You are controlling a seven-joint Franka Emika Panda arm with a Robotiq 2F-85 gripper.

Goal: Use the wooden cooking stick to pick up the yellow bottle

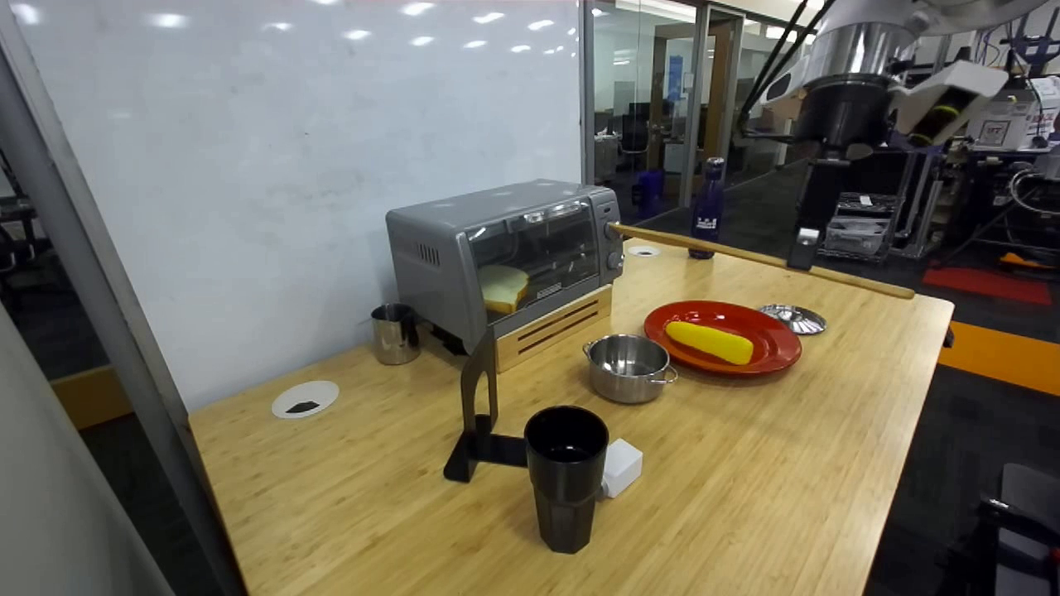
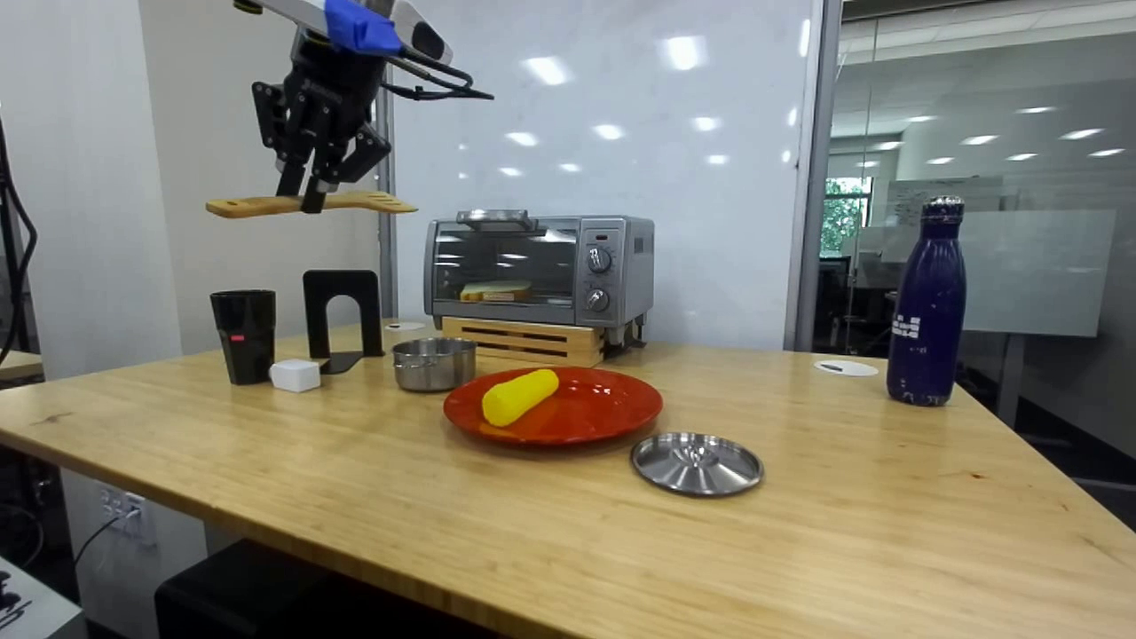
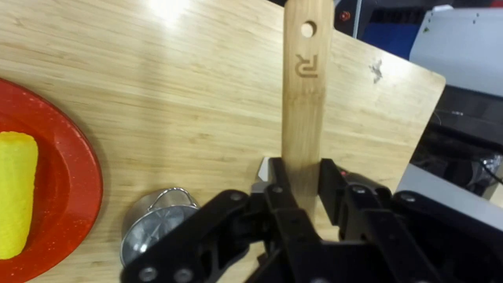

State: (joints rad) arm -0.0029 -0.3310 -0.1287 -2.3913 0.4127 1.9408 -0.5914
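Observation:
The wooden cooking stick (image 1: 712,246) is a pale spatula with a slotted head, seen in an exterior view (image 2: 373,201). My gripper (image 1: 803,248) is shut on its handle and holds it level, high above the table. In the wrist view the handle (image 3: 304,98) stands between the two fingers (image 3: 300,169), its holed end pointing to the top of the picture. The yellow bottle (image 1: 710,342) lies on its side on the red plate (image 1: 774,358), seen in both exterior views (image 2: 519,397). It is apart from the stick. The wrist view shows part of it (image 3: 15,192) at the left edge.
A steel pot (image 1: 629,381) stands beside the plate, with a lid (image 2: 697,464) on the plate's other side. A toaster oven (image 2: 541,266) stands behind. A black cup (image 1: 567,480), white block (image 1: 621,469), black bookend (image 2: 346,284) and tall dark-blue flask (image 2: 927,302) also stand on the table.

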